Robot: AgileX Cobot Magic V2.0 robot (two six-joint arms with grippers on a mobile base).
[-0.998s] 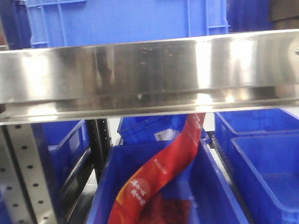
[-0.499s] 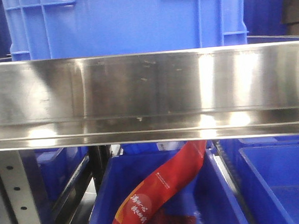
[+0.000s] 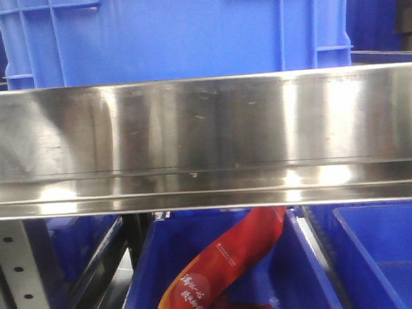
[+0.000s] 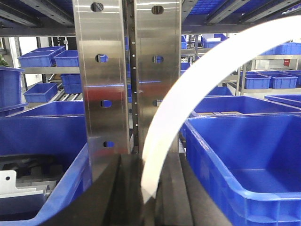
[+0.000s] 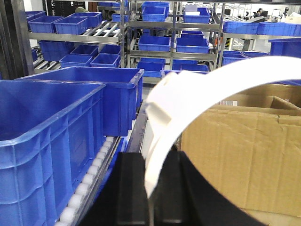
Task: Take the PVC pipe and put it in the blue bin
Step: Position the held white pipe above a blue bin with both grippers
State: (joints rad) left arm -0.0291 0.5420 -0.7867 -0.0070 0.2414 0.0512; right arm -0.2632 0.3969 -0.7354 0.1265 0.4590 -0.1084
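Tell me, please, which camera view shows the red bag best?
The front-facing view shows it best. There the red bag lies slanted in a blue bin, with white print on its lower part. Its upper end is hidden behind the steel shelf rail. Neither wrist view shows the bag at all.

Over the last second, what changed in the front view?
The camera drew closer to the rack: the steel shelf beam fills more of the frame and sits lower, the blue crate above it looks wider, and the beam hides more of the red packet. No grasp or release shows; the packet lies in the same lower bin.
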